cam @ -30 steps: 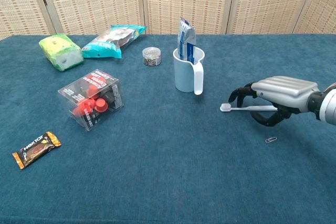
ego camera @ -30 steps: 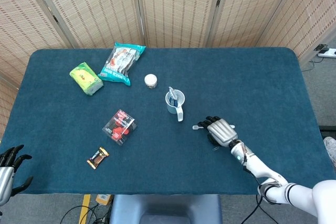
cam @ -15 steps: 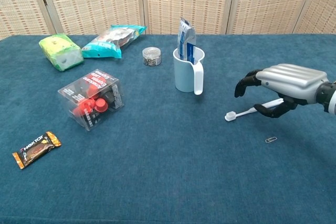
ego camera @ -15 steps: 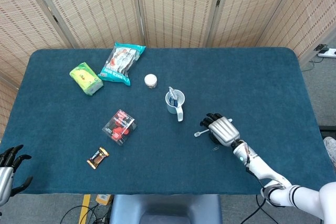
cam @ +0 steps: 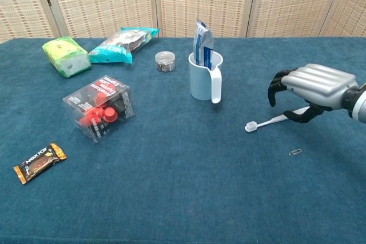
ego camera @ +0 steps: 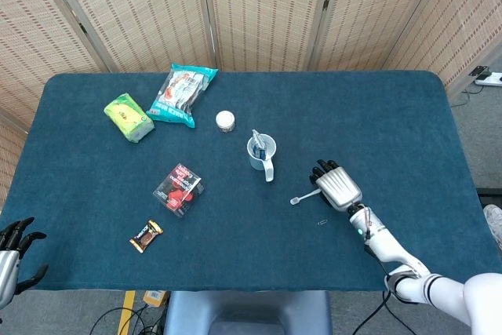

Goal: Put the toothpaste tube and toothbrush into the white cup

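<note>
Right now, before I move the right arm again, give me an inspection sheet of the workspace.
Surface: table covered in dark teal cloth.
Job's things: toothpaste tube stands upright in the white cup; toothbrush lies on the cloth right of the cup, its handle end under the right hand.
Clutter: clear box of red pieces, snack bar, green packet, teal bag, small jar, paperclip.
Hands: right hand over the toothbrush handle, fingers curled, grip cannot be told; left hand at the near left edge, holding nothing, fingers apart.
Cables: one near the floor by the stool.
Surroundings: woven folding screens behind.
</note>
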You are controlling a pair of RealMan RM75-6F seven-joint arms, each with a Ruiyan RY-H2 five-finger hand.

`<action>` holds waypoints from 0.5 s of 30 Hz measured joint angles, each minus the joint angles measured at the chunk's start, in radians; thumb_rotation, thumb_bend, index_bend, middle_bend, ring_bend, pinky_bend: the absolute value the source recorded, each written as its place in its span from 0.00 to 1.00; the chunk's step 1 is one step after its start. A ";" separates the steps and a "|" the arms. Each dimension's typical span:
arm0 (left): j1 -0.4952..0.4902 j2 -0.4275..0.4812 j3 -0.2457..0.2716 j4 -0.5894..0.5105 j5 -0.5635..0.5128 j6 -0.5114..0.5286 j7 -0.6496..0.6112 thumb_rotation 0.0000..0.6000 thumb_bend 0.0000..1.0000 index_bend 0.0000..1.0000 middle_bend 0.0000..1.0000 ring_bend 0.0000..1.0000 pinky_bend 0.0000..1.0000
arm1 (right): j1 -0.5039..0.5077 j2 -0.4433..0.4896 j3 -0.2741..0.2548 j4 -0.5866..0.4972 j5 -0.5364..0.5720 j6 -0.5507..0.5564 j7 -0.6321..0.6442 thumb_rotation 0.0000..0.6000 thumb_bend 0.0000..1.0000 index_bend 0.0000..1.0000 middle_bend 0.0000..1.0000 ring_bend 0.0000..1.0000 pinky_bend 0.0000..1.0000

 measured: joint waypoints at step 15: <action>-0.001 0.000 0.000 0.005 0.000 -0.003 -0.006 1.00 0.31 0.35 0.14 0.12 0.19 | -0.002 -0.087 -0.014 0.120 -0.019 0.004 0.022 1.00 0.29 0.46 0.32 0.14 0.25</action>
